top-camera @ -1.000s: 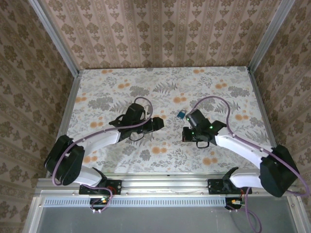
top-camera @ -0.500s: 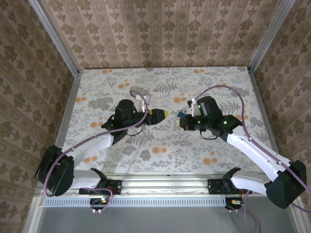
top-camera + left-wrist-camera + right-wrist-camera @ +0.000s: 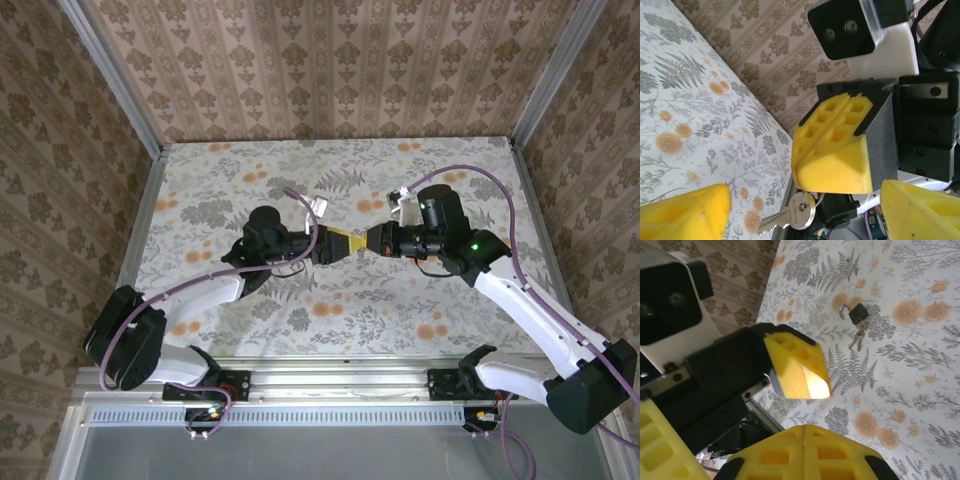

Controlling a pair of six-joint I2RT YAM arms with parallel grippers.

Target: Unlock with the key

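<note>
- One key, silver, on a thin wire ring, dangles just under the tips of the right gripper.
- Right gripper is clenched tight, pads flush together. The pinch point is hidden, but the key hangs off that seam, so I read it as gripped by the ring or the head end. The blade hangs free, which is what you want for presenting it.
- Left gripper sits nose to nose with the right gripper, jaws spread wide, released, gripping nothing. Its fingers flank the right gripper's tips with a gap on each side. Looks like a handover or regrip setup: close on the key for a firmer, better-aligned hold.
- Both meet above the table, so a dropped key would likely land under the right gripper, not off the edge.
- Well apart from the right gripper, flat on the table, lies a small padlock, dark in this view with a silver shackle. Spare small keys lie just beside it; touching or not, can't tell.
- Judgement: unlock not started, since the key is nowhere near the padlock.
- Risk: the ring swings and the left gripper closes on the ring instead of the blade or head.
</note>
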